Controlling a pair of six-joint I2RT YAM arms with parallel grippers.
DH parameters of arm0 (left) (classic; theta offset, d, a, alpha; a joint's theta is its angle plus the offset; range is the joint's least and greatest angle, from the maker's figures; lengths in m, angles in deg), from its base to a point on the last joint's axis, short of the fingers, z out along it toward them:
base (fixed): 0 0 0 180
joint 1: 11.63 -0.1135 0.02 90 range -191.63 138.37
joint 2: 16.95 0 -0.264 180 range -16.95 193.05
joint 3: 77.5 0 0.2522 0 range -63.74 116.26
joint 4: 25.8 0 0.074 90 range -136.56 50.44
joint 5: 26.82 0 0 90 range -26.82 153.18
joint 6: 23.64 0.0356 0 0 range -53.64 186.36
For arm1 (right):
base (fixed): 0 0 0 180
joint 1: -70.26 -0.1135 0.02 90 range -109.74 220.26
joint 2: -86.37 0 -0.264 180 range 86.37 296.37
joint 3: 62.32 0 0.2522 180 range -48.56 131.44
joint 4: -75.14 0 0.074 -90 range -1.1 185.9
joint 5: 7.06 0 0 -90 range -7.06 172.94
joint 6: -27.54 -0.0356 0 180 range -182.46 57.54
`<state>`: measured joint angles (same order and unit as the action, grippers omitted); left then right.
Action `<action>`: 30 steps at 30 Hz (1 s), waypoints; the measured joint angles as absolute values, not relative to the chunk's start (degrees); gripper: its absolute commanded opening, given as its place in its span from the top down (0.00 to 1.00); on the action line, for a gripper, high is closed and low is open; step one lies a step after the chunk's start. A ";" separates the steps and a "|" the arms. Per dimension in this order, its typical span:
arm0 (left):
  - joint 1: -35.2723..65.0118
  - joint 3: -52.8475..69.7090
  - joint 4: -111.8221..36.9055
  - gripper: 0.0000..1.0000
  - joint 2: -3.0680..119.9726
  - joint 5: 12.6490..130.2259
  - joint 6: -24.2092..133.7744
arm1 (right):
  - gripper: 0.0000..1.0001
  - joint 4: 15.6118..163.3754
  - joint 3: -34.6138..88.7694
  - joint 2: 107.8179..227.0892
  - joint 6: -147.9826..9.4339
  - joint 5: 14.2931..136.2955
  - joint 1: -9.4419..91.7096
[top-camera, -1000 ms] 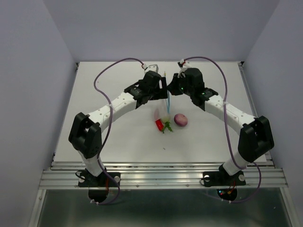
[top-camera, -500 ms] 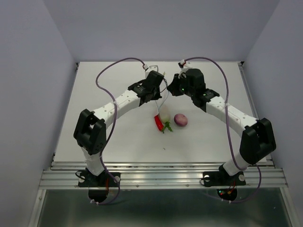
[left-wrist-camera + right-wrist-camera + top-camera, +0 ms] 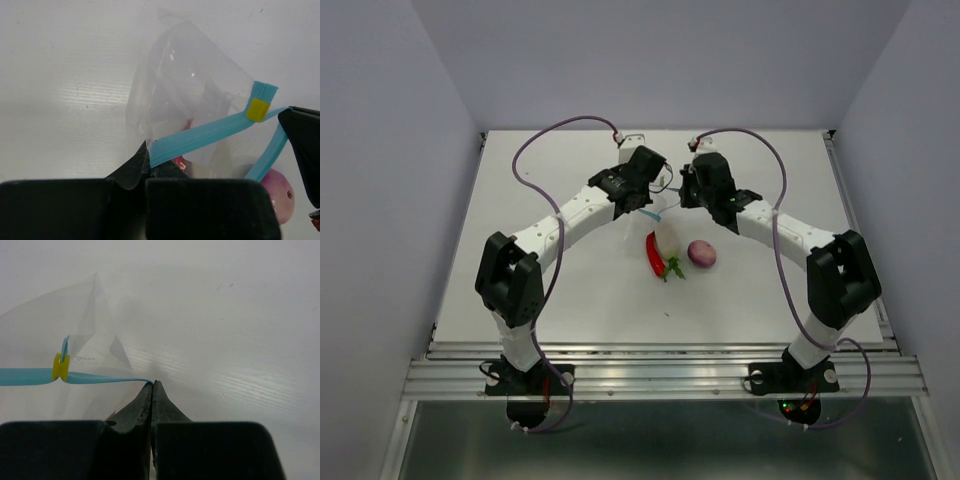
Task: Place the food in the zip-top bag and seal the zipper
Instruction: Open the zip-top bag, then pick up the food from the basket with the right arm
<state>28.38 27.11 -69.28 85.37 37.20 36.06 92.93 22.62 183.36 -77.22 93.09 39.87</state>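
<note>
Partly hidden: chili (image 3: 179,161) behind zip-top bag (image 3: 190,85) | ball (image 3: 279,195) half covered

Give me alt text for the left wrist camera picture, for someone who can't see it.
The left tool, shut, pinches one side of the light-blue zipper of a clear zip-top bag over a white table. A yellow slider sits near the strip's far end; a purplish-pink ball shows at lower right.
</note>
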 measured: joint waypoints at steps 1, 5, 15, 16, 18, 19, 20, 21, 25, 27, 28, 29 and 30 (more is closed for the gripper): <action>28.36 27.02 -69.25 1.00 85.37 37.29 36.06 | 0.99 92.97 23.12 184.24 -77.22 92.76 39.80; 28.01 27.02 -68.99 1.00 85.37 38.34 36.95 | 0.99 92.95 25.37 187.23 -77.25 87.06 40.11; 26.65 28.86 -70.02 1.00 89.33 37.29 38.05 | 0.62 92.82 26.62 185.35 -78.95 74.12 40.57; 26.50 28.86 -70.09 1.00 89.50 37.31 38.13 | 0.60 92.82 26.62 184.76 -79.21 73.46 40.57; 26.48 28.86 -70.06 1.00 89.63 37.33 38.31 | 0.54 92.80 26.62 183.49 -79.61 72.13 40.61; 26.46 28.86 -70.06 1.00 89.63 37.35 38.44 | 0.47 92.80 26.62 182.60 -79.89 71.19 40.61; 26.46 28.86 -70.04 1.00 89.63 37.35 38.48 | 0.45 92.78 26.62 181.96 -80.04 70.49 40.61; 26.46 28.86 -70.00 1.00 89.63 37.42 38.55 | 0.41 92.78 26.62 181.46 -80.37 70.07 40.61; 26.17 28.84 -69.65 1.00 89.63 37.79 38.92 | 0.04 94.31 26.73 179.21 -80.66 69.46 40.61; 26.13 28.57 -69.19 1.00 89.63 38.18 39.10 | 0.00 95.99 26.31 177.44 -80.94 70.53 40.61; 26.13 28.47 -69.08 1.00 89.63 38.42 39.21 | 0.00 96.41 25.31 175.98 -80.83 71.65 40.61; 26.13 28.36 -68.95 1.00 89.63 38.66 39.34 | 0.00 96.78 24.22 174.60 -80.92 72.61 40.61; 26.11 28.18 -68.73 1.00 89.63 38.99 39.53 | 0.00 97.54 22.23 172.41 -80.90 74.23 40.61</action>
<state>26.11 28.18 -68.73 89.63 38.99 39.53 97.54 22.23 172.41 -80.90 74.23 40.61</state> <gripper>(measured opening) 0.037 0.995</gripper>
